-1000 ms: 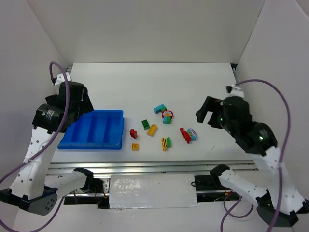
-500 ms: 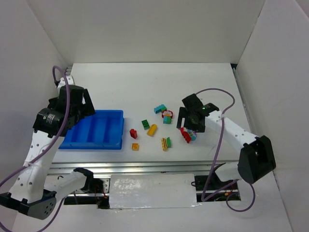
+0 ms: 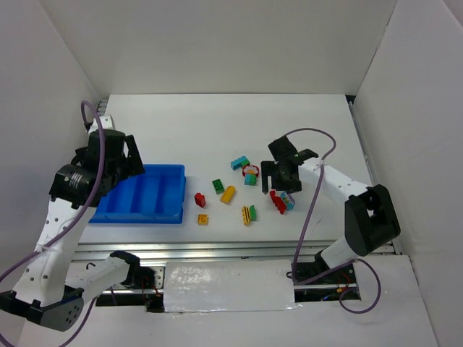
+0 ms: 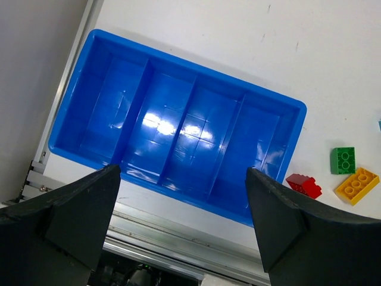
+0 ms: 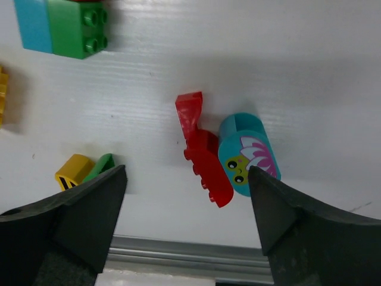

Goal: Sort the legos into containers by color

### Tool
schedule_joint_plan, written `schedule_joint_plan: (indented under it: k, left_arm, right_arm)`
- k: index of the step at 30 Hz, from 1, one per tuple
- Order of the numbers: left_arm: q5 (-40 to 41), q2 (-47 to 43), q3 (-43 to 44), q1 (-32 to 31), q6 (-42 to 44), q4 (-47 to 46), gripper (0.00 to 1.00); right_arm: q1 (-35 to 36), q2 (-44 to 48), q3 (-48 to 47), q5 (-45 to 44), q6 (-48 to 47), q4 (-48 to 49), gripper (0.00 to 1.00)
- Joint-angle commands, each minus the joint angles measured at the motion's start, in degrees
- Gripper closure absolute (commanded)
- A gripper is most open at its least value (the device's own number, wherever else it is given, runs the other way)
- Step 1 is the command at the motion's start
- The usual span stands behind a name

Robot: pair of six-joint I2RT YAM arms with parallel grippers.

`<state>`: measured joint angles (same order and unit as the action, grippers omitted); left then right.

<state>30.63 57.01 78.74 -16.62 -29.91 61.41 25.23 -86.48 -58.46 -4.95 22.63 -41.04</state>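
Red brick (image 5: 204, 156) lies on the table (image 5: 309, 65) straight below the right gripper (image 5: 186, 176), centred between its wide-apart, empty jaws, long axis nearly square to their closing line, with a teal rounded piece (image 5: 245, 156) touching the flank facing one jaw.

Loose legos (image 3: 228, 193) right of blue tray (image 3: 134, 217)

yellow brick (image 5: 2, 95): cut off left | green brick (image 5: 77, 27): cut off top
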Motion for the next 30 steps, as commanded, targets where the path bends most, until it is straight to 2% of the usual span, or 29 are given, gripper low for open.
schedule_joint_plan:
  k: [1, 2, 5, 8, 15, 19, 30]
  left_arm:
    - [-1.63, 0.55, 0.45, -0.25, 1.61, -2.08, 0.01]
    - [-1.89, 0.82, 0.45, -0.25, 1.70, -2.17, 0.01]
    - [-2.42, 1.52, 0.98, -0.25, 1.61, -2.17, 0.01]
    - [-2.60, 1.96, 1.41, -0.25, 1.70, -2.17, 0.01]
    - [-2.16, 1.61, 1.50, -0.17, 1.61, -1.56, 0.02]
    - [-1.63, 1.35, 1.42, -0.17, 1.43, -1.29, 0.02]
    - [-1.28, 1.70, 1.42, -0.25, 1.26, -1.29, 0.02]
  right_arm:
    - [-0.01, -0.53, -3.68, 0.98, -4.35, 4.99, 0.14]
    - [-0.10, -1.06, -4.12, 0.47, -4.35, 5.26, 0.22]
    - [-0.10, -5.71, -7.54, -1.20, -5.05, 4.30, 0.33]
    - [-0.10, -11.06, -10.53, -1.55, -5.06, 3.51, 0.39]
    - [-0.10, -15.39, -11.15, 0.47, -3.65, 3.07, 0.42]
    - [-0.19, -15.48, -9.31, 2.22, -2.95, 3.42, 0.48]
    - [-0.19, -15.83, -6.58, 1.52, -1.80, 2.80, 0.45]
